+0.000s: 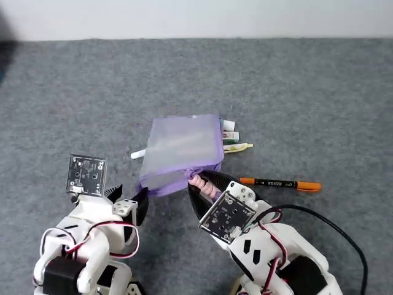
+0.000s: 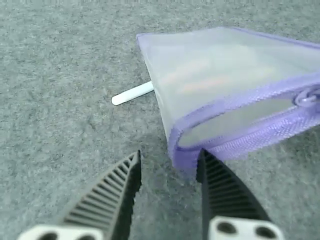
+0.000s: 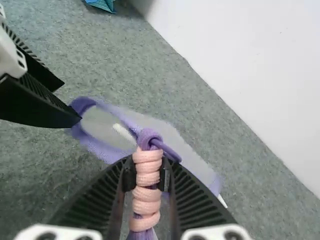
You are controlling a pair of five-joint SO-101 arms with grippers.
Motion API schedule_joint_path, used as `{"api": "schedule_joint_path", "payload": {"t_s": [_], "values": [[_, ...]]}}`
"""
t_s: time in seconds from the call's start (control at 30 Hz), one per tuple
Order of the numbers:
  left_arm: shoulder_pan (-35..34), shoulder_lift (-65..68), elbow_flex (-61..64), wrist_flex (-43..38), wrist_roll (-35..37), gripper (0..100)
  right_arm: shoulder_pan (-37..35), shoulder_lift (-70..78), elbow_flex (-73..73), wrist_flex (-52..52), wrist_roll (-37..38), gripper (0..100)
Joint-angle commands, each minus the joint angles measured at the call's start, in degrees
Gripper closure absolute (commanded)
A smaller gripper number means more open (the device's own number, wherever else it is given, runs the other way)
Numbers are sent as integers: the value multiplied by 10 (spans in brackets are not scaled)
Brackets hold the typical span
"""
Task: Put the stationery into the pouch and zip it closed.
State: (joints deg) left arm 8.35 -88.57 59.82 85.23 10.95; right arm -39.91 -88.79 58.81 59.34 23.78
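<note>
A grey, felt-like bench [image 1: 307,92] seen from above, with a white wall [image 1: 184,18] along its far edge. Two white robot arms enter from the near side.

A see-through purple pouch [image 1: 183,153] is near the middle of the bench, its zip edge held up and facing the arms. In the left wrist view the pouch [image 2: 235,85] shows pale orange shapes faintly through its side, and the zip edge is parted near the corner.

The right tool [image 1: 199,184] is at the near edge of the pouch. In the right wrist view, the right tool [image 3: 147,162] has its two black ribbed fingers clamped together on a pink cord [image 3: 146,185], which is knotted in coils. The cord is joined to a purple loop on the pouch [image 3: 115,130].

The left tool [image 1: 129,196] sits at the pouch's near corner on the left arm's side. In the left wrist view, the left tool [image 2: 169,155] has its fingers apart, with the pouch corner between the tips, close against one finger.

A white stick [image 1: 137,154] pokes out from under the pouch on the left arm's side. A few small items [image 1: 232,138], green and white, lie against the opposite side of the pouch. An orange marker [image 1: 279,183] with a black middle lies on the bench just beside the right arm, apart from the pouch.
</note>
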Motion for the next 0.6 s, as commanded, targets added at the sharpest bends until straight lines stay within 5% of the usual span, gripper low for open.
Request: {"api": "schedule_joint_path", "payload": {"t_s": [0.0,0.57], "values": [[-4,11,-29,-18,-4,823,6,17,-34,2,5,991],[68,14,37,-88,37,826,6,17,-33,3,6,991]]}}
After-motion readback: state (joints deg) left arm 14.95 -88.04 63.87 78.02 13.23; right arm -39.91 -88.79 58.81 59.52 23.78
